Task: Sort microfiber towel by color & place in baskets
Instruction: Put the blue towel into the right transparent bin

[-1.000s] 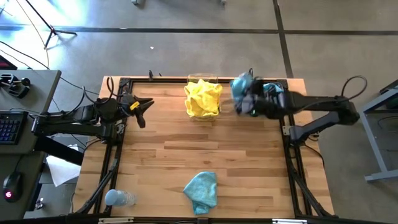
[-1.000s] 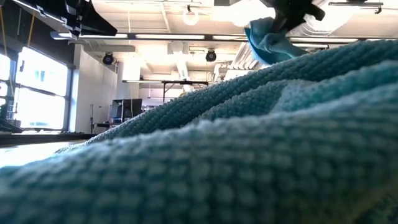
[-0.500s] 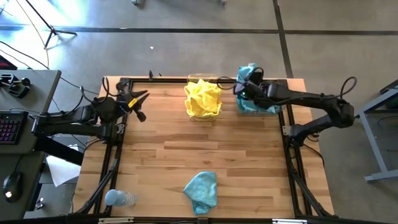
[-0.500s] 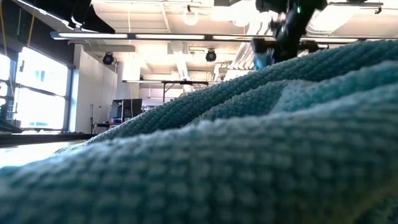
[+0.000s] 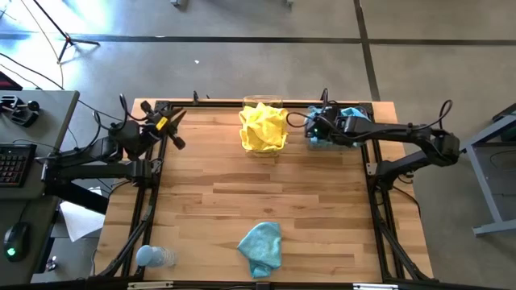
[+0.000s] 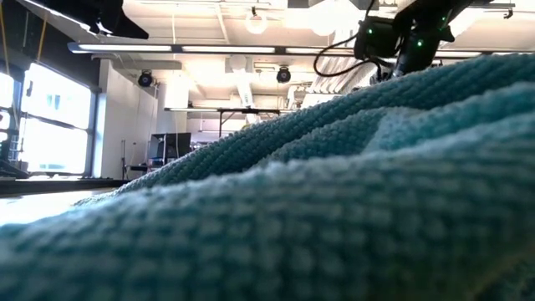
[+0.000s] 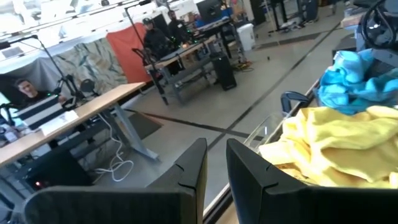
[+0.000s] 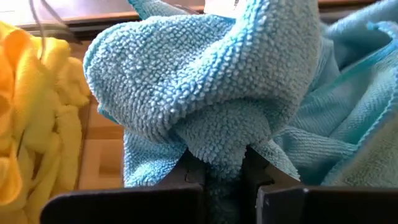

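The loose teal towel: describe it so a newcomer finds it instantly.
Start at the wooden table and go to its near edge, opposite the baskets. The teal towel lies there alone, crumpled flat on bare wood; every other towel is bunched at the far edge.

A pale blue plastic bottle [image 5: 153, 257] lay on its side at the near left corner of the wooden table [image 5: 314, 193]. Left of the table stood a desk [image 5: 36, 109] carrying a keyboard [image 5: 11, 165] and a mouse [image 5: 11, 240]. Desks and people showed in the room beyond.
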Robot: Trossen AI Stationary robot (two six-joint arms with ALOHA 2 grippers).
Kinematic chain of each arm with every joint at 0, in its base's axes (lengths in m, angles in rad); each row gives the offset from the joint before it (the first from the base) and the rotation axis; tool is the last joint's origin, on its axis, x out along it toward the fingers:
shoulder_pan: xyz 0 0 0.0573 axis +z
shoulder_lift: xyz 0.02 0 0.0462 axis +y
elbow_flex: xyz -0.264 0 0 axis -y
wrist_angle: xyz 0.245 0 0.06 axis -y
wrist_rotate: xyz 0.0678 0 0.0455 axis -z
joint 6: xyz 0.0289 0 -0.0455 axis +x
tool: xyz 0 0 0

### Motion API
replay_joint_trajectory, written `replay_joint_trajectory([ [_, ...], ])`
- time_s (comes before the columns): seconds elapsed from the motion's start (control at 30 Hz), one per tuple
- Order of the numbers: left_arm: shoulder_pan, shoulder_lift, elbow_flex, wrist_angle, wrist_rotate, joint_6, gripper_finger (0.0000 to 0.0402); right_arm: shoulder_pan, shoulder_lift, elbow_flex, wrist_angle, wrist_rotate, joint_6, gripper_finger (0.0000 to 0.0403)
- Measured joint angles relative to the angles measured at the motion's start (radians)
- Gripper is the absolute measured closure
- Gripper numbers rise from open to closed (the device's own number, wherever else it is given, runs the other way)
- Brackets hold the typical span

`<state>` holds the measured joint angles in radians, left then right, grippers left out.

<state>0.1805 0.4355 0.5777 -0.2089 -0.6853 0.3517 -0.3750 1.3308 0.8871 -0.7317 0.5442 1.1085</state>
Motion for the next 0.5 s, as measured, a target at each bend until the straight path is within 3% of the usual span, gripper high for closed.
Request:
replay_joint_trajectory([
  [0.4,0.056,0.001,0.0,-0.001,0.001,0.001,0.0351,-0.275,-0.001,0.001,0.054,-0.413,-0.104,0.0382],
  [0.5,0.064,0.001,0.0,-0.002,0.002,0.001,0.0351,-0.316,-0.001,0.002,0.05,-0.47,-0.13,0.0384],
])
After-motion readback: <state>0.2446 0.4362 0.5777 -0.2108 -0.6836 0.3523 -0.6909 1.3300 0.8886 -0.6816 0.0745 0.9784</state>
